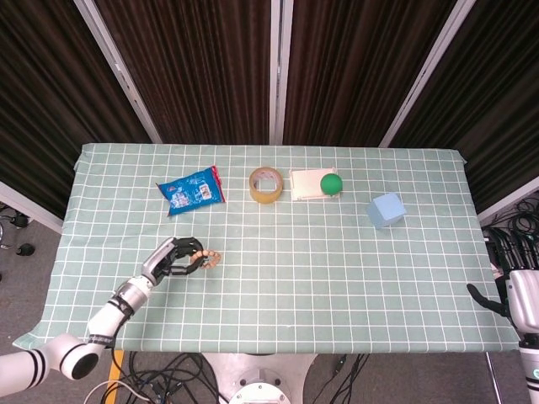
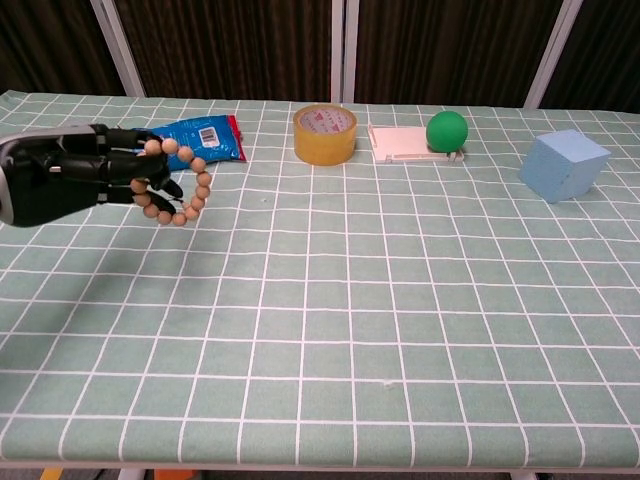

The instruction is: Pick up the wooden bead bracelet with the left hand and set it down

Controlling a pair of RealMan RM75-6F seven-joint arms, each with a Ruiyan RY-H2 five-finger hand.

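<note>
My left hand [image 2: 70,180] holds the wooden bead bracelet [image 2: 185,190] lifted above the checked cloth at the table's left front. The loop of brown beads hangs from its dark fingers, standing almost on edge. In the head view the left hand [image 1: 171,257] is turned on its side with the wooden bead bracelet [image 1: 207,257] sticking out to its right. My right hand [image 1: 520,299] hangs off the table's right edge, fingers apart, holding nothing.
A blue snack bag [image 2: 185,142] lies just behind the left hand. A roll of yellow tape [image 2: 325,134], a green ball [image 2: 447,130] on a pale flat card [image 2: 402,143] and a light blue cube [image 2: 563,165] line the back of the table.
</note>
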